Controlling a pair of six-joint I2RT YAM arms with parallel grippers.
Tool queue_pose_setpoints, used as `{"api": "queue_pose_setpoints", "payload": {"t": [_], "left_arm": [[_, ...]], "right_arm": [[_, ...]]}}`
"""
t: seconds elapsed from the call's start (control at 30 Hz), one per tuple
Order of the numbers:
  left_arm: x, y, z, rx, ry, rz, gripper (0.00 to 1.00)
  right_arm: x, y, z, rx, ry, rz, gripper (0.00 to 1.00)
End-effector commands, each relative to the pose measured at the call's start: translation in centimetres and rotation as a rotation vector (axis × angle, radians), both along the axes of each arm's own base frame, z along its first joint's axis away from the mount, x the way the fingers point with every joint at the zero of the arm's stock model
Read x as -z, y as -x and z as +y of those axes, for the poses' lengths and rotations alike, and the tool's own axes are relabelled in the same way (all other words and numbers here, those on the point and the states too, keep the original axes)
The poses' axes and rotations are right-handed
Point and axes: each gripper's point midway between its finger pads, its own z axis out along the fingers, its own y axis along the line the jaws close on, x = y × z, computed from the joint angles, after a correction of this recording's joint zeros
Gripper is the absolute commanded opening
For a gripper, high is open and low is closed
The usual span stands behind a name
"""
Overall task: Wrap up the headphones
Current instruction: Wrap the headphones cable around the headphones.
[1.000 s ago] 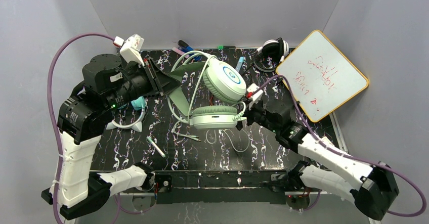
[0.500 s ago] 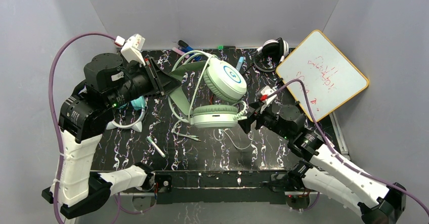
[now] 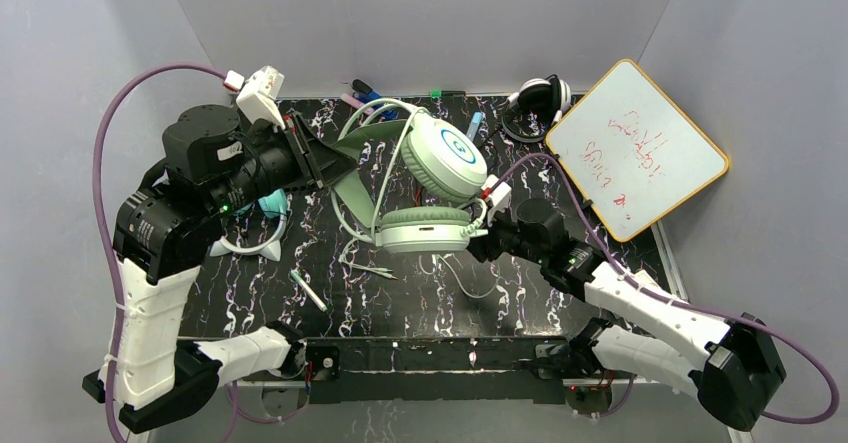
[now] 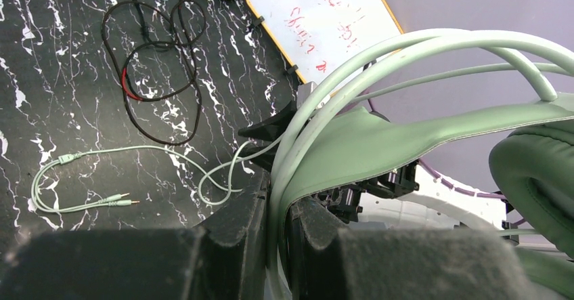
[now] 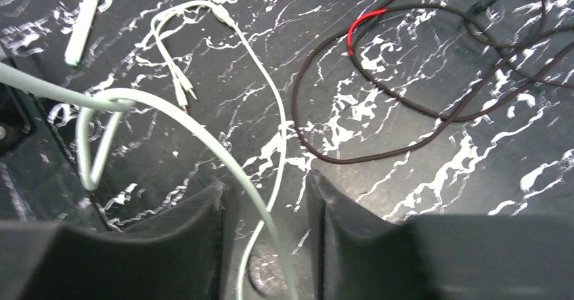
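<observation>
Right gripper [image 3: 476, 242] is hovering, from above, just beside the lower cup of the mint-green headphones [image 3: 428, 229]; at the left wrist, the left gripper [image 4: 274, 225] is clamping their band [image 4: 406, 137]; at the right wrist, partly open jaws are straddling the pale cable [image 5: 203, 141], which I judge is needing a centred pinch before any winding.

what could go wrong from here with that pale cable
1. The pale cable runs loosely between the open jaws of the right gripper, so it may slip out as they close.
2. The black cable lies right beside it and could snag.
3. The left gripper pinches only the headband of the green headphones; a hard tug might twist them loose.
</observation>
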Motion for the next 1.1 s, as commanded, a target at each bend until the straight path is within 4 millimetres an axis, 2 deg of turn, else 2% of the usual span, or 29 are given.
{"api": "queue_pose_setpoints", "payload": {"t": [0.0, 0.07, 0.1, 0.27, 0.4, 0.5, 0.67, 0.87, 0.97, 1.07], "left_arm": [[-3.0, 0.7, 0.1, 0.001, 0.081, -0.058, 0.0], [-2.7, 0.5, 0.2, -0.013, 0.07, -0.048, 0.0], [-2.4, 0.4, 0.4, -0.025, 0.061, -0.041, 0.0], [-0.1, -1.7, 2.1, -0.179, -0.012, 0.026, 0.0], [1.2, -4.6, 3.5, -0.34, -0.053, 0.042, 0.0], [1.8, -7.2, 4.8, -0.478, -0.089, 0.025, 0.0], [3.2, -11.0, 8.0, -0.76, -0.163, 0.006, 0.0], [3.2, -13.8, 9.2, -0.927, -0.121, -0.068, 0.0], [3.6, -15.1, 10.4, -1.004, -0.198, -0.098, 0.0], [5.3, -16.5, 11.4, -1.058, -0.351, -0.103, 0.0]], "right_arm": [[-3.5, -0.8, 1.7, -0.032, -0.1, -0.08, 0.31], [-3.9, -0.4, 2.0, -0.061, -0.114, -0.076, 0.07], [-4.1, -0.1, 2.2, -0.078, -0.12, -0.071, 0.01], [-3.8, 2.7, 2.6, -0.184, -0.157, 0.008, 0.01], [-3.3, 5.4, 2.8, -0.257, -0.192, 0.122, 0.01], [-3.7, 7.9, 3.2, -0.34, -0.214, 0.191, 0.01], [-4.8, 11.7, 3.5, -0.468, -0.21, 0.26, 0.01], [-6.3, 16.1, 4.4, -0.637, -0.149, 0.323, 0.01], [-7.7, 18.0, 5.0, -0.712, -0.124, 0.327, 0.01], [-9.6, 19.1, 5.4, -0.746, -0.129, 0.306, 0.01]]}}
